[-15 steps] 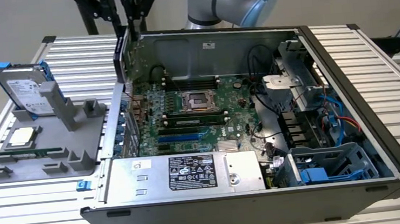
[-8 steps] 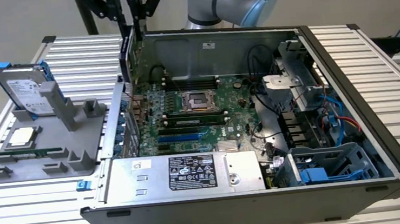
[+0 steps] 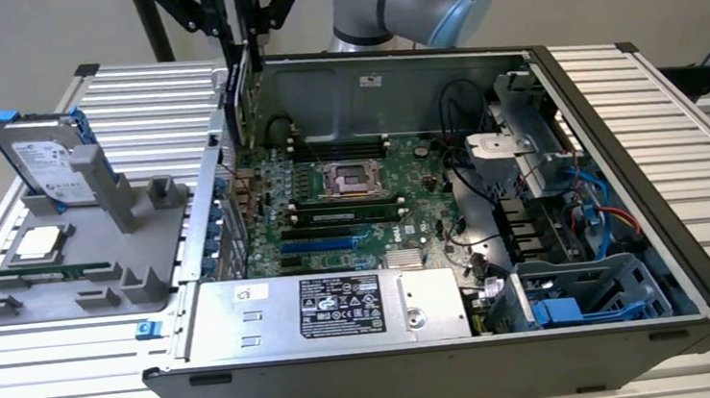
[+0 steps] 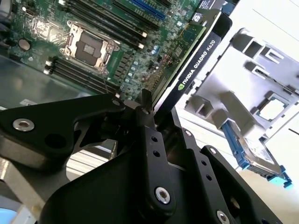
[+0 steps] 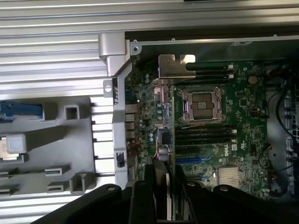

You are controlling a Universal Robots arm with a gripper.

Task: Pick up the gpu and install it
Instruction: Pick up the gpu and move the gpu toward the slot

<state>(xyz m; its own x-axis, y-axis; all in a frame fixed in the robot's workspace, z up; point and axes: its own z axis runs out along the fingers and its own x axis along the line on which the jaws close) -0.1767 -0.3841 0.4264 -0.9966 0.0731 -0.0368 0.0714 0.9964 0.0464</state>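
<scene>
My gripper (image 3: 234, 38) is shut on the gpu (image 3: 242, 88), which hangs edge-on above the back left corner of the open computer case (image 3: 662, 182) in the exterior view. In the second wrist view the gpu's black cooler (image 4: 196, 65) runs out from the fingers (image 4: 145, 122) over the green motherboard (image 4: 107, 28). In the first wrist view the card (image 5: 171, 140) is edge-on, with its silver end bracket (image 5: 176, 66) over the motherboard and the gripper (image 5: 163, 179) clamped on its near end. The motherboard's blue slots (image 3: 320, 244) lie below, apart from the card.
A grey fixture (image 3: 72, 267) on the exterior view's left holds a hard drive in a blue frame (image 3: 45, 154), a processor (image 3: 40, 242) and a memory stick (image 3: 60, 274). Inside the case are the power supply (image 3: 326, 308), cables (image 3: 484, 197) and a drive cage (image 3: 582, 295).
</scene>
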